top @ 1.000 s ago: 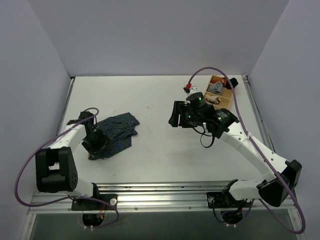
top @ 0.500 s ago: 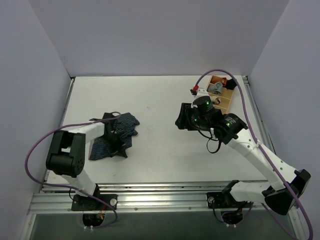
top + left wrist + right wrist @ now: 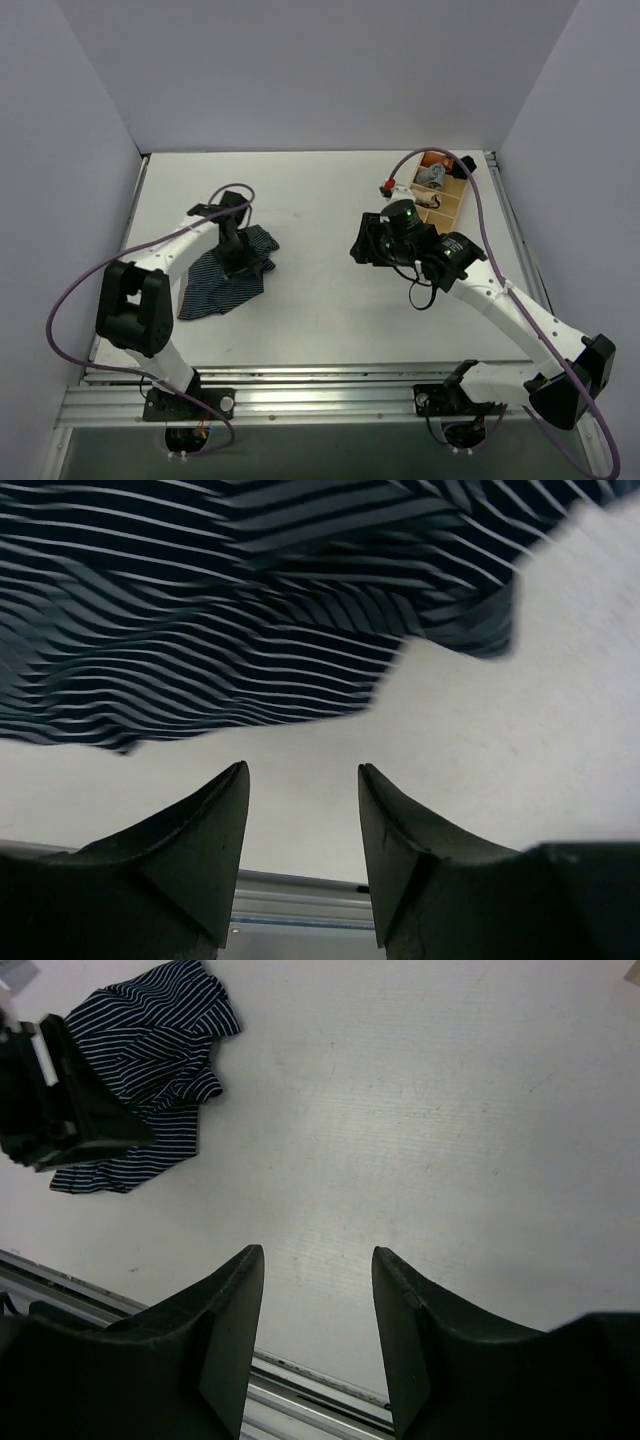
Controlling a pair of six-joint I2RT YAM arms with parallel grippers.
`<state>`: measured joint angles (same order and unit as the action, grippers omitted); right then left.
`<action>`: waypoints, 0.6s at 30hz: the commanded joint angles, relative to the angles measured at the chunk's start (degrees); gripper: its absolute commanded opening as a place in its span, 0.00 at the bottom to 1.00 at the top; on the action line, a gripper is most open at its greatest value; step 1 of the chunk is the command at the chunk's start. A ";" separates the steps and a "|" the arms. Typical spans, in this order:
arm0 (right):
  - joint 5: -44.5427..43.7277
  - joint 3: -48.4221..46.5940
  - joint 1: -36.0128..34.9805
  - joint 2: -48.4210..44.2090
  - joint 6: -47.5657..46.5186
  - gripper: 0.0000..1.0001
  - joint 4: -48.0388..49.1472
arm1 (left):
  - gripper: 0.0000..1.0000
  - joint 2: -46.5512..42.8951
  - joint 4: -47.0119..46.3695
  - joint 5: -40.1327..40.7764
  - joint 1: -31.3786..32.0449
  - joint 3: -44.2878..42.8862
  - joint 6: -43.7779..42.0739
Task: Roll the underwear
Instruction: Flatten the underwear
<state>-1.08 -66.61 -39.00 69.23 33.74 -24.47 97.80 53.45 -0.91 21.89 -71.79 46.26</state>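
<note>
Moved: left gripper (image 3: 301, 770) rose and swung a little right, still by near right part of underwear (image 3: 225, 278) | fingers spread, empty, beside cloth edge | right gripper (image 3: 317, 1252) spread, empty, mid-table | underwear crumpled on table (image 3: 330, 310), left half

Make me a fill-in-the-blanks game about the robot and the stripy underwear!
The underwear is dark blue with thin light ____.
The left gripper is ____ and holds nothing.
The wooden box sits on the robot's ____ side.
Missing words: stripes; open; right.
</note>
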 commanded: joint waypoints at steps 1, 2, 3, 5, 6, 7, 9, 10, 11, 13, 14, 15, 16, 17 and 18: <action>-1.02 1.13 0.16 -1.46 0.98 0.43 1.35 | 0.56 -5.59 5.97 6.36 -9.13 4.19 -5.29; -1.38 1.13 0.33 -2.16 0.81 0.43 1.35 | 0.56 -6.21 4.40 5.83 -12.19 5.16 -6.00; -1.55 1.22 0.33 -2.52 0.54 0.44 1.27 | 0.56 -6.04 4.03 5.31 -13.27 5.86 -6.62; -2.08 0.87 0.42 -3.14 0.19 0.44 1.00 | 0.56 -4.21 2.81 4.69 -14.33 6.49 -8.11; -2.17 0.61 0.42 -3.23 0.10 0.44 0.48 | 0.57 -3.24 1.93 4.60 -14.33 6.40 -8.46; -2.34 0.34 0.51 -3.23 -0.07 0.44 0.30 | 0.57 -2.45 0.88 3.38 -14.33 6.75 -8.82; -2.43 -0.36 0.42 -3.14 -0.16 0.44 -0.40 | 0.57 0.88 -1.42 1.71 -14.42 7.54 -8.73; -2.43 -0.62 0.42 -3.23 -0.25 0.44 -0.67 | 0.57 0.90 -1.94 1.61 -14.33 7.54 -8.56; -2.52 -0.98 0.51 -3.31 -0.25 0.44 -0.84 | 0.56 2.38 -2.82 1.18 -14.33 7.72 -8.38; -2.78 -1.15 0.42 -3.58 -0.51 0.44 -1.54 | 0.54 3.36 -4.14 0.04 -14.24 8.42 -8.03; -2.87 -1.15 0.42 -3.93 -0.60 0.44 -1.81 | 0.52 4.15 -5.28 -1.45 -14.07 9.20 -7.85; -3.40 -1.07 0.42 -4.10 -0.69 0.44 -2.25 | 0.44 4.68 -5.90 -1.73 -13.89 9.65 -7.77; -3.49 -0.89 0.42 -4.45 -0.69 0.44 -2.42 | 0.37 5.12 -6.42 -2.08 -13.37 10.09 -7.68; -3.66 -0.72 0.42 -4.89 -0.69 0.43 -2.43 | 0.29 5.99 -7.47 -3.47 -13.10 10.87 -7.50; -3.75 -0.19 0.51 -5.16 -0.69 0.43 -2.51 | 0.22 6.35 -8.09 -4.53 -12.67 11.32 -7.15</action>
<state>-2.44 -65.67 -38.98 66.57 33.87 -25.39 102.28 50.11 -2.33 7.92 -62.30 39.20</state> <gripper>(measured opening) 0.435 0.255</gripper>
